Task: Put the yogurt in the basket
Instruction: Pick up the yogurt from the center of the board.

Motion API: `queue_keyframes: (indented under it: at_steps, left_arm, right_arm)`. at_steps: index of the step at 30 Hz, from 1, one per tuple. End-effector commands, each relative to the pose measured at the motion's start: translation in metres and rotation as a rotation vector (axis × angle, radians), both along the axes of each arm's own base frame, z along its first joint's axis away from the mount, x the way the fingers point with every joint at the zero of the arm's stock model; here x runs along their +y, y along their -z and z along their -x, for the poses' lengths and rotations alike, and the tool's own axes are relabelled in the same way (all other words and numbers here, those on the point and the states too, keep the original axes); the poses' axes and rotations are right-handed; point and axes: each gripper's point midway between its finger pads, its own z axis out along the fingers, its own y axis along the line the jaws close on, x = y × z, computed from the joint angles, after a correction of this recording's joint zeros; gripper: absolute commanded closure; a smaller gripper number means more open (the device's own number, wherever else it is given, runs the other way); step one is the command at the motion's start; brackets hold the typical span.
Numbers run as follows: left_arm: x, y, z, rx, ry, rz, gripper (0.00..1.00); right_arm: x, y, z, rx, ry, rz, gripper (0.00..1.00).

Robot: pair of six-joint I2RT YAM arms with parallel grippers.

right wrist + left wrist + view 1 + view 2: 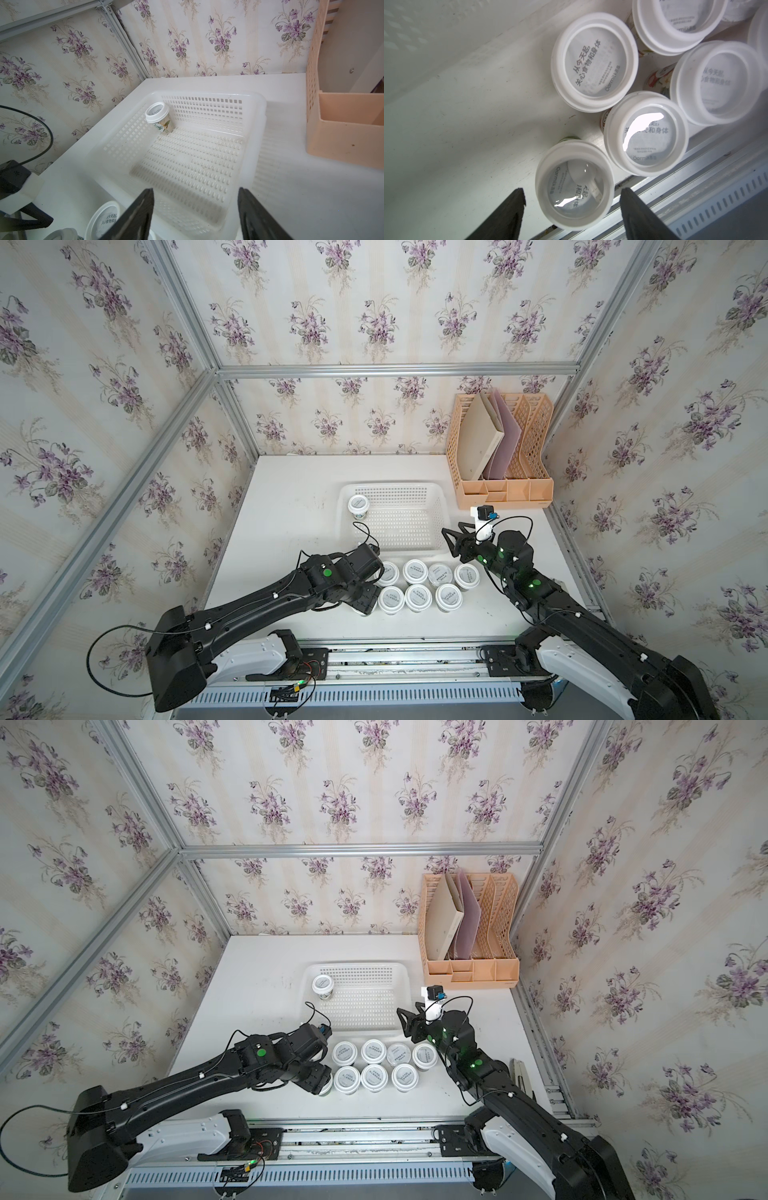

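One yogurt cup (358, 506) stood upright in the far left corner of the basket (405, 526), close to two walls. I judge that this left the rest of the grid floor free for the others. Near the front edge of the bench (291, 531), seven more cups (419, 597) sat lid-up in two tight rows just in front of the basket's near rim, so each carry would be short.

An eighth cup (574, 185) stood at the left end of the front row, close against its neighbour. The left gripper (572, 191) hung over it, jaws partly open, one on each side of the lid. A gap showed between the lid and each finger, so nothing was gripped yet. The end cup probably suited because its outer side left room for a finger.

The right gripper (195, 197) waited empty, jaws apart, by the basket's near right corner, with a file rack (498, 489) beyond it in the bench's far right corner.

In both top views the left wrist hid the eighth cup, save a white sliver. Only the left wrist view showed the jaws' stance and a spoon (581, 171) under the clear lid. The right wrist view best showed the basketed cup's greenish side.
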Motion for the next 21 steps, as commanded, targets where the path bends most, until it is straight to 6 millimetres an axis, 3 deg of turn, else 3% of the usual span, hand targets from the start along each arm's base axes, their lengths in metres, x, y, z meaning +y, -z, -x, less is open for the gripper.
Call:
queue_keyframes:
  at_steps: [1, 21]
  left_arm:
    - [0.0042, -0.0019, 0.0040, 0.012, -0.006, -0.012, 0.23]
    - [0.0048, -0.0059, 0.0120, 0.023, 0.007, -0.026, 0.23]
  right_arm:
    - [0.0005, -0.0036, -0.0009, -0.010, -0.001, 0.004, 0.31]
    - [0.0008, -0.0036, -0.0013, -0.009, -0.001, 0.005, 0.31]
